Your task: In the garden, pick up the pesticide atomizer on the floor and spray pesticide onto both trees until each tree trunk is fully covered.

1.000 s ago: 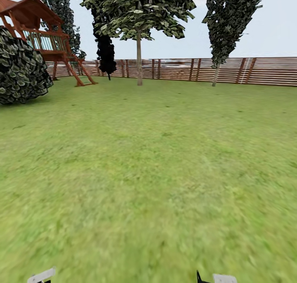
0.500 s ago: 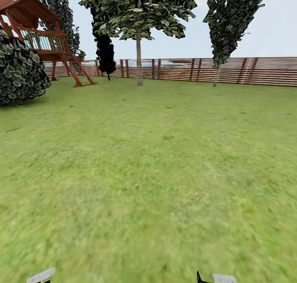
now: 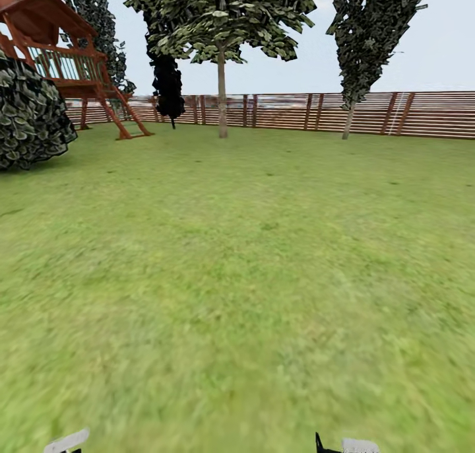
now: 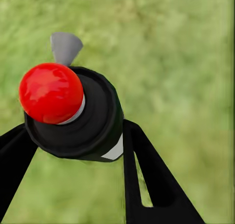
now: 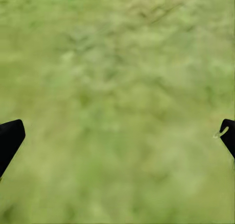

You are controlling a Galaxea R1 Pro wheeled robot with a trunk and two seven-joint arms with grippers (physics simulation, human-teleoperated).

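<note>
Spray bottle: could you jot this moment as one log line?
left claw: holding spray bottle | right claw: open, empty | ahead: lawn, trees, fence

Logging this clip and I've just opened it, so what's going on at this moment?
The robot is out on the garden lawn with the pesticide atomizer already clamped in its left pincer, red nozzle tip facing the wrist camera. The right pincer is open over bare grass with nothing in it. Ahead, by the brown slat fence, stand a broad-crowned tree and a narrower tree. Both are far off, so no spraying can be under way yet.
</note>
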